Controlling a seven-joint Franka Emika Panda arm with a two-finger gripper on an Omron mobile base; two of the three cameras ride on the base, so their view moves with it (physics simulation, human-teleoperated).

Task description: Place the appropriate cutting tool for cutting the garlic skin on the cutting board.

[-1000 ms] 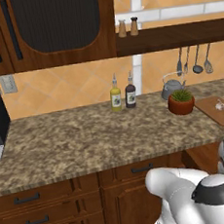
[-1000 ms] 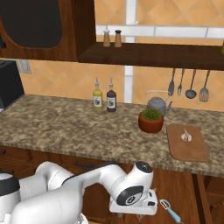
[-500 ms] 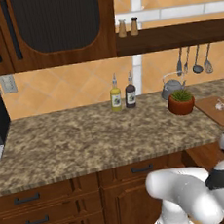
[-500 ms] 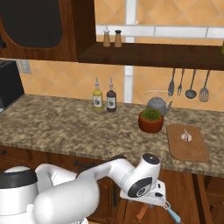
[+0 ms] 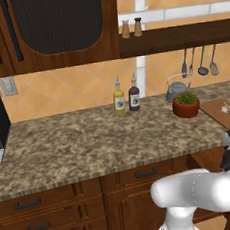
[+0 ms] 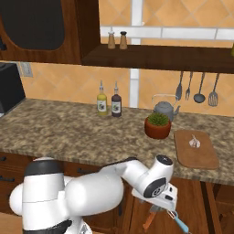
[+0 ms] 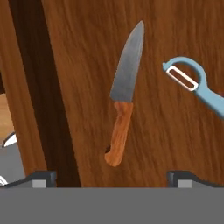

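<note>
You are facing a home kitchen: granite countertop [image 6: 68,132] across mid-frame, wooden cabinets [image 5: 52,28] upper left, kettle [image 6: 163,109] and hanging utensils [image 6: 196,89] at right.

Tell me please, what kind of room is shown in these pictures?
It looks like a home kitchen, rendered. A speckled granite countertop sits over wooden drawers, ladles and spoons hang on the tiled wall, and a kettle and a cutting board with garlic stand on it.
</note>
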